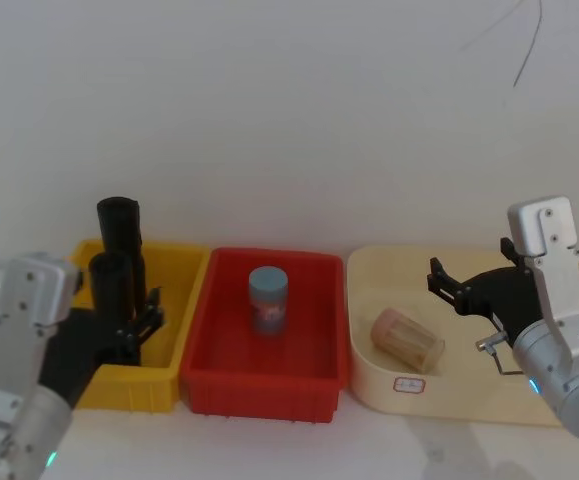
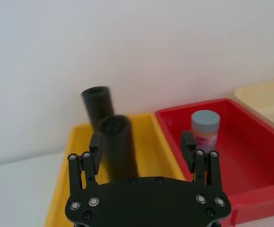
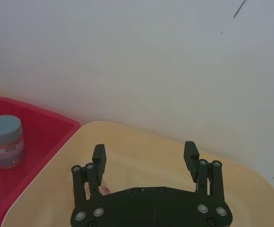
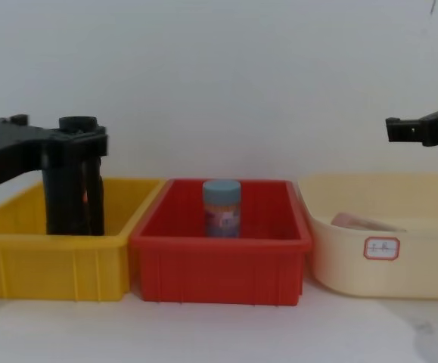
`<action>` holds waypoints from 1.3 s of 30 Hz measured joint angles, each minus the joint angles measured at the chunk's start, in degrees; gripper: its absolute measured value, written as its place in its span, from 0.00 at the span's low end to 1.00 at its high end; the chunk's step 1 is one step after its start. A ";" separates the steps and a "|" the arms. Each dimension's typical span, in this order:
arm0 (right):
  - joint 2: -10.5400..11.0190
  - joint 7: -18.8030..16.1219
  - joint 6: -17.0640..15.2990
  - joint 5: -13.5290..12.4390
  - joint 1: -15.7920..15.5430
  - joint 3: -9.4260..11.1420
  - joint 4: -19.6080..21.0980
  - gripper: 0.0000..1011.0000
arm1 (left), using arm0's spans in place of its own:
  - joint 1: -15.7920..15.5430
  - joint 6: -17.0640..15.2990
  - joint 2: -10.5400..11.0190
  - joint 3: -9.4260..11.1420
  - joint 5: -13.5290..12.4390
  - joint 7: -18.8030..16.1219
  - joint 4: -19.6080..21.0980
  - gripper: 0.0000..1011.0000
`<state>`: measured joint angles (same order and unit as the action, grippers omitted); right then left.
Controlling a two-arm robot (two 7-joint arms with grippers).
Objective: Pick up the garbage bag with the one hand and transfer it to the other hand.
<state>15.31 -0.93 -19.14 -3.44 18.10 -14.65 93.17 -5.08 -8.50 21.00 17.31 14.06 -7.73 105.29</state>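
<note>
A robot test bench in a lab: bare white wall [image 4: 219, 76], plain white tabletop [image 4: 219, 333], and a yellow bin [image 4: 52, 261], red bin [image 4: 219, 268] and cream tub [image 4: 430, 265] (sticker-labelled) lined up toward its far edge, the left gripper [image 2: 141, 142] and right gripper [image 3: 144, 153] over the end ones.

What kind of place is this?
Probably a robot test bench: yellow bin, red bin and cream tub in a row, bare white wall, left gripper and right gripper over the outer two.
</note>
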 joint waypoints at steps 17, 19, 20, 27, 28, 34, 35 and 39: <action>-0.01 -0.08 0.00 0.01 0.14 -0.06 -0.13 0.99 | 5.24 -2.96 0.53 -4.73 1.93 -1.99 4.25 0.99; -0.01 -0.08 0.00 0.01 0.14 -0.06 -0.14 0.99 | 4.87 -3.09 0.48 -4.64 1.85 -1.74 3.58 0.99; -0.01 -0.08 0.00 0.01 0.15 -0.06 -0.14 0.99 | 4.87 -3.09 0.48 -4.64 1.85 -1.74 3.58 0.99; -0.01 -0.08 0.00 0.01 0.18 -0.06 -0.14 0.99 | 2.63 -3.43 0.20 -3.30 0.58 -0.57 0.68 0.99; -0.01 -0.08 0.00 0.01 0.18 -0.06 -0.14 0.99 | 2.38 -3.45 0.15 -3.15 0.49 -0.50 0.39 0.99; -0.01 -0.08 0.00 0.01 0.18 -0.06 -0.14 0.99 | 0.29 -3.55 -0.34 -2.03 -0.68 0.31 -2.36 0.99; -0.01 -0.08 0.00 0.01 0.18 -0.06 -0.14 0.99 | -0.13 -3.56 -0.46 -1.81 -0.97 0.47 -3.00 0.99; -0.01 -0.08 0.00 0.01 0.18 -0.06 -0.14 0.99 | -1.11 -3.41 -0.82 -1.33 -1.60 0.76 -4.39 0.99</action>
<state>15.30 -1.01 -19.14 -3.43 18.28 -14.72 93.03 -6.19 -11.92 20.18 15.97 12.45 -6.97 100.89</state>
